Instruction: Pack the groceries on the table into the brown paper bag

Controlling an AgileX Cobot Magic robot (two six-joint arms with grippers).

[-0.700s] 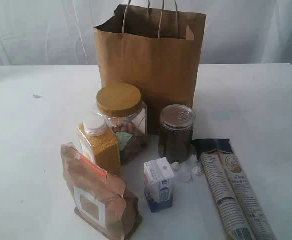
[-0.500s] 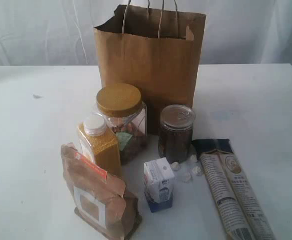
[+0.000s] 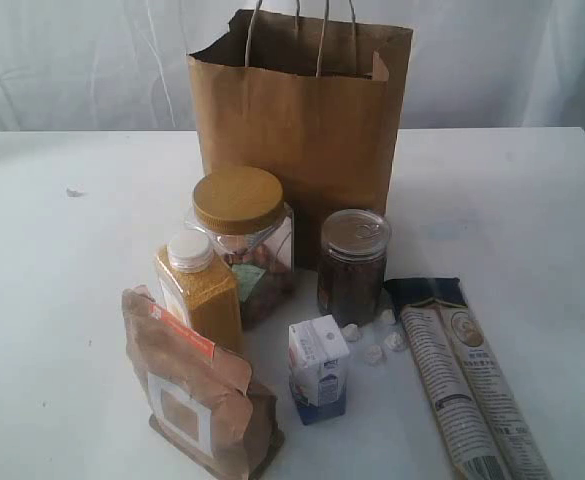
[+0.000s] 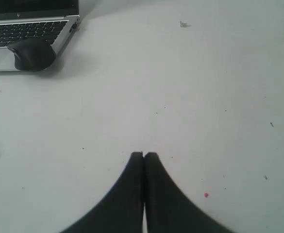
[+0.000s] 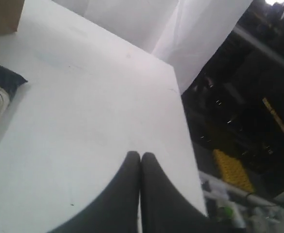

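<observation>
- Groceries [image 3: 240, 250]: unpacked, crowded before brown paper bag [image 3: 302, 130].
- Left gripper [image 4: 143, 154], right gripper [image 5: 140, 154]: we find both closed, empty.
- Risk: crowding; we may topple dark jar [image 3: 353, 262].

On 1 white table [image 3: 62, 300]: 1 brown paper bag [image 3: 302, 130], 2 jars (1 gold-lidded clear jar [image 3: 240, 235], 1 dark jar [image 3: 352, 265]), 1 yellow-grain bottle [image 3: 200, 290], 1 small white-blue carton [image 3: 318, 368], 1 brown pouch w/ orange strip [image 3: 197, 390], 1 long beige printed packet [image 3: 467, 385]. Also approx. 4 small white lumps [image 3: 373, 353]. Left wrist view adds 1 laptop [image 4: 25, 29] & 1 black mouse [image 4: 31, 53].
</observation>
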